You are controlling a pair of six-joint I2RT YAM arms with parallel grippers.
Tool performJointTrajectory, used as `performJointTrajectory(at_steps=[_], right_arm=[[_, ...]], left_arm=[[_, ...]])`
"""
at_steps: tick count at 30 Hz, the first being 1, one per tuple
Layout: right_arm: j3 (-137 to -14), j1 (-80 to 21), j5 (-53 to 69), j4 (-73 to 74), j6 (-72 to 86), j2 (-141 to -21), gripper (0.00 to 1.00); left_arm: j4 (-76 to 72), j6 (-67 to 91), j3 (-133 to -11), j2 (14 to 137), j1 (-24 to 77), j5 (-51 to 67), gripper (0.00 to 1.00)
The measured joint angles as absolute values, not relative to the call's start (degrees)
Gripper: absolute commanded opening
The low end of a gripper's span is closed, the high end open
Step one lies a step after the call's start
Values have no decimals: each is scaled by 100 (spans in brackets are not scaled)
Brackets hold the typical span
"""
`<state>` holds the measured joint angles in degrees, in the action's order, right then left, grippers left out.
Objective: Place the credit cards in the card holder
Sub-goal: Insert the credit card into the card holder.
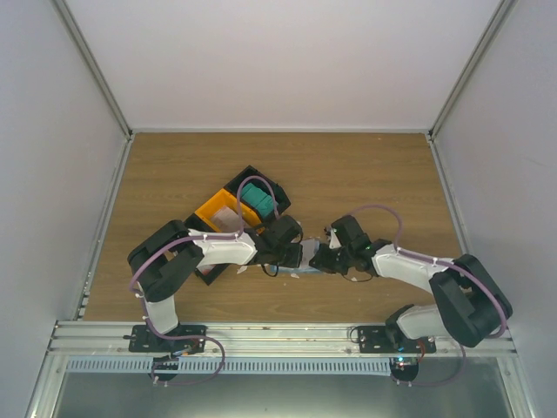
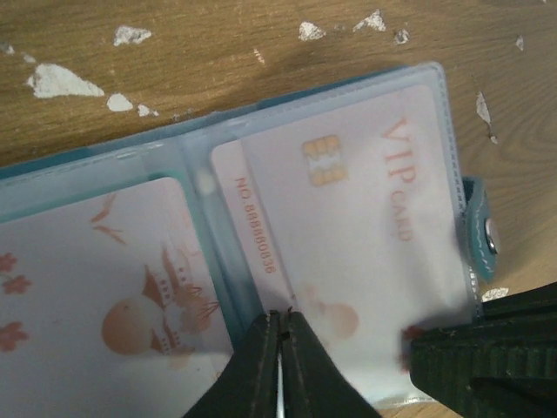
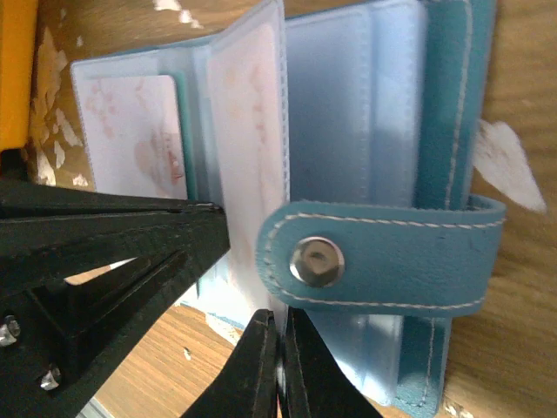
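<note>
The card holder (image 2: 452,131) lies open on the wood, teal-edged with clear sleeves, a snap tab (image 3: 383,257) on its side. A white credit card (image 2: 365,209) with red "VIP CARD" print and a chip sits in the right sleeve. Another card (image 2: 96,287) with red drawings fills the left sleeve. My left gripper (image 2: 280,318) is slightly open, its tips resting against the VIP card's left edge. My right gripper (image 3: 280,320) is shut on the lower edge of a raised clear sleeve (image 3: 248,131). In the top view both grippers (image 1: 300,255) (image 1: 317,258) meet over the holder and hide most of it.
A black-and-orange bin (image 1: 218,209) stands just behind the left gripper with teal cards (image 1: 257,200) in one compartment; its orange wall (image 3: 16,70) shows in the right wrist view. White scraps (image 2: 61,81) dot the wood around the holder. Grey walls enclose the table.
</note>
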<state>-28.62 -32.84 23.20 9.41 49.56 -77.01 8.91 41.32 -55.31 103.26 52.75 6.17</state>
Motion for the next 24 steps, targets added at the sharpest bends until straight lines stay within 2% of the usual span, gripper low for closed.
performJointTrajectory(at_steps=[10,17,24], right_arm=[[-3507,-3315,1601,1603,4407,-7789,2],[-3828,-3339,1245,2088,3957,-7824,33],[-4421,-3697,1225,2058,3811,-8403,48]], left_arm=[[1361,4066,-5533,9647,5273,134,37],[2099,4060,-5527,8355,5223,-602,53],[2823,4093,-5199,6997,4917,-847,62]])
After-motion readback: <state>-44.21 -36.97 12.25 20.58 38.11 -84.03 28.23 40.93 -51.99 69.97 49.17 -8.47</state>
